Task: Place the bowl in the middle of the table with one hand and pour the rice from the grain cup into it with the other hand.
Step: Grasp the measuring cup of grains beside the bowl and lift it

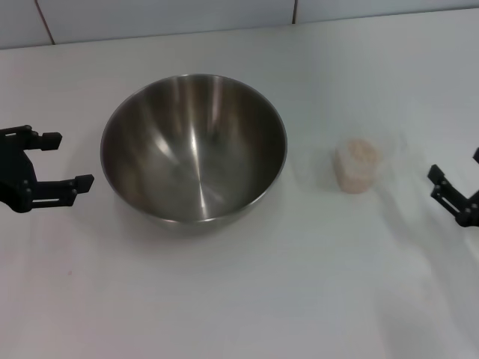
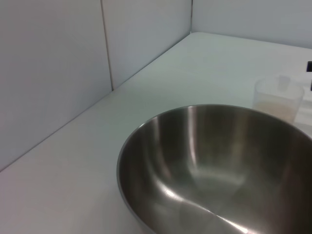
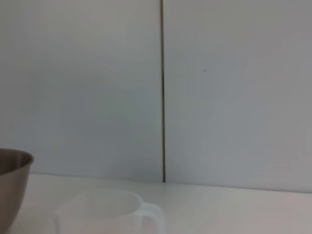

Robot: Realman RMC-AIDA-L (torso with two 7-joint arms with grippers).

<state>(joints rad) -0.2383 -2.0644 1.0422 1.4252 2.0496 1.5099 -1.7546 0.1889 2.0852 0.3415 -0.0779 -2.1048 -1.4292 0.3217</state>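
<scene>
The bowl (image 1: 194, 146) sits empty mid-worktop (image 1: 247, 299), left gripper (image 1: 63, 161) wide open beside it. Rice (image 1: 358, 158) remains in the grain cup (image 1: 358, 166); right gripper (image 1: 449, 191) open, holding nothing, so pouring remains

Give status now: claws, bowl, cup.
Left claw open beside bowl, empty. Right claw open, clear of grain cup. Rice in cup. Nothing blocking.

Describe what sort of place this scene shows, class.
Probably a lab bench set up like a kitchen counter: a plain white table against a pale panelled wall, holding only a steel bowl and a cup of rice.
</scene>
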